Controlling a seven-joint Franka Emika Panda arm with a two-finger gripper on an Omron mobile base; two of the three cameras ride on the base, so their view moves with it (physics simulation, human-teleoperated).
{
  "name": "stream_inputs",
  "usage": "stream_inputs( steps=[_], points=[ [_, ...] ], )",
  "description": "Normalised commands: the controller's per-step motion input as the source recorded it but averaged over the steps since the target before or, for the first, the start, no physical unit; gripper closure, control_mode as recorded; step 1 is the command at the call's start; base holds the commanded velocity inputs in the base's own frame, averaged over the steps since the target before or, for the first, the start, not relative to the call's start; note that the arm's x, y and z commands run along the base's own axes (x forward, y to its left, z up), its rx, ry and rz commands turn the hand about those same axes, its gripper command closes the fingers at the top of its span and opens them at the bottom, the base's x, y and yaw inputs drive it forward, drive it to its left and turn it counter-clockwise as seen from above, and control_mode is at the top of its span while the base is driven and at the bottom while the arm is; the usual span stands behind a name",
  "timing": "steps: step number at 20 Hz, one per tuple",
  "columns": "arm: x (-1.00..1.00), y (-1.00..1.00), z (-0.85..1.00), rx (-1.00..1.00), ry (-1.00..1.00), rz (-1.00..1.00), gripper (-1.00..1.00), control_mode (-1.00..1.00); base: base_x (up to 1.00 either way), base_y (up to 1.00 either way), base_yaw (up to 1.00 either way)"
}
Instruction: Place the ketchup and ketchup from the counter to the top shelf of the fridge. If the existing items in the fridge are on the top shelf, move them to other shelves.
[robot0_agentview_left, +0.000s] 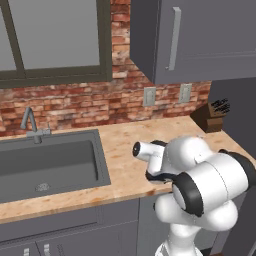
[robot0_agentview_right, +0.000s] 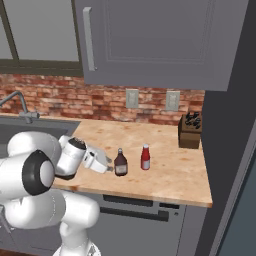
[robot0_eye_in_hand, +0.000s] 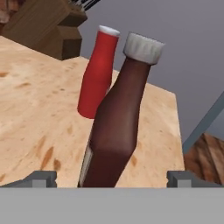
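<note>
Red brick wall (robot0_agentview_right: 65, 102) backs the kitchen, with a dark-framed window (robot0_agentview_left: 55, 40) on the left and grey upper cabinets (robot0_agentview_right: 150, 40) hanging on the right. Below them runs the counter (robot0_agentview_right: 170, 170), a light tan wood-grain worktop over grey base cabinets (robot0_agentview_left: 75, 230). At the far right stands the slate-grey side of the fridge (robot0_agentview_right: 230, 150), rising from just past the counter's right end. Set into the left part of the counter is a dark grey sink (robot0_agentview_left: 45, 165) with a grey faucet (robot0_agentview_left: 31, 122) at its far rim. A brown knife block (robot0_agentview_right: 190, 130) sits at the far right of the counter against the wall, to the right of two light outlet plates (robot0_agentview_right: 152, 99). The gripper (robot0_agentview_right: 107, 165) reaches low over the counter's near side, its jaws spread wide and holding nothing; in the hand view the dark brownish-red ketchup bottle (robot0_eye_in_hand: 118, 127) stands upright between the two fingertips (robot0_eye_in_hand: 41, 178), with clear gaps on both sides. The bright red ketchup bottle (robot0_agentview_right: 145, 157), also upright with a white cap, stands just to the right of the dark one, apart from it, both near the middle of the counter's right half.
</note>
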Motion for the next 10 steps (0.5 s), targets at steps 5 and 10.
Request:
stream_inputs(
  steps=[5,10],
  points=[
    [0.24,0.00,-0.10,0.00,0.00,0.01,-1.00,-1.00,0.00,0.00,0.00],
    [0.08,-0.16,-0.07,0.00,0.00,0.00,-1.00,-1.00,0.00,0.00,0.00]
  ],
)
